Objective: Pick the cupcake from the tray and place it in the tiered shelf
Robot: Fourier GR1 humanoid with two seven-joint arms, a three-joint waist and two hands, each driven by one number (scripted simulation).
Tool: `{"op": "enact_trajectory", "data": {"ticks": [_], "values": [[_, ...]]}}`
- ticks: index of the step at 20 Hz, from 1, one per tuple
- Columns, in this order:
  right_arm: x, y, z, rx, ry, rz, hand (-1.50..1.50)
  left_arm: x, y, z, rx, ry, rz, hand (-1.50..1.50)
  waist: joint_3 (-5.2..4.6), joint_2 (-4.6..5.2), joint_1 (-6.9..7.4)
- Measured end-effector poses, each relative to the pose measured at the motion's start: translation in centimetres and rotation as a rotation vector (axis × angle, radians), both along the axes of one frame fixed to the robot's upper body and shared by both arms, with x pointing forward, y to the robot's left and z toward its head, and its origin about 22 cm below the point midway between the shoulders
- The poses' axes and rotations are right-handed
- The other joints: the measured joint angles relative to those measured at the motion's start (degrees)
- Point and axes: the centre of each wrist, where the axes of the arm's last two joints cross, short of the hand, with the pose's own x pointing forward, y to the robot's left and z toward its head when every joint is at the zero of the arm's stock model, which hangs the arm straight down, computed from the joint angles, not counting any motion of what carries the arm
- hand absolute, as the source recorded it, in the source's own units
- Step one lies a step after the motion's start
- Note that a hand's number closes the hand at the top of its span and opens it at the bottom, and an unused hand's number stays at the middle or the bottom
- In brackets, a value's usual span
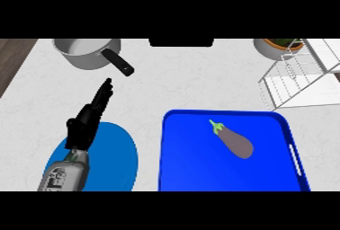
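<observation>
apparently unfinished | cupcake not seen on tray (225,113), only eggplant (235,143) found there | potted plant by shelf (299,81), not the cupcake | left hand (90,119) held open, nothing grasped | right hand unseen

On my feed the tiered shelf (295,87) runs off the right edge, and my left forearm (65,173) covers part of the blue plate (121,153).

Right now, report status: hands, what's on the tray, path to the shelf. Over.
Hands: left hand open, resting above blue plate; right hand out of view. On tray: only an eggplant, no cupcake seen. Nothing between tray and shelf.
</observation>
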Motion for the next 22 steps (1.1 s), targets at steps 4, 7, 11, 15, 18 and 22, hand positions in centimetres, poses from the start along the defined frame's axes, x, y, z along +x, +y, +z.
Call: {"op": "enact_trajectory", "data": {"ticks": [4, 7, 11, 15, 18, 22], "values": [[2.2, -0.3, -1.3, 0.077, -0.04, 0.013, 1.5, 0.4, 0.2, -0.6, 0.001, -0.002, -0.002, 0.0, 0.04, 0.1, 0.05], [2.9, -1.5, -1.4, 0.187, -0.093, 0.073, 1.5, 0.7, 0.3, -0.6, 0.002, -0.003, 0.001, 0.0, 0.03, 0.07, -0.03], [4.3, -2.9, -2.5, 0.249, -0.123, 0.11, 1.5, 0.1, 0.5, -0.5, -0.004, 0.002, 0.004, 0.0, 0.03, 0.0, 0.02], [5.4, -4.7, -3.1, 0.275, -0.133, 0.126, 1.5, 0.0, 0.4, -0.5, -0.002, 0.003, 0.004, 0.0, 0.03, -0.02, -0.08], [6.0, -5.6, -3.9, 0.282, -0.138, 0.127, 1.5, 0.2, 0.2, -0.3, -0.005, 0.002, 0.0, 0.0, 0.02, -0.03, -0.14], [5.7, -8.1, -4.5, 0.217, -0.091, -0.061, -1.5, 0.3, 0.1, 0.1, -0.002, -0.003, 0.002, 0.0, -0.08, -0.03, -0.01]]}}
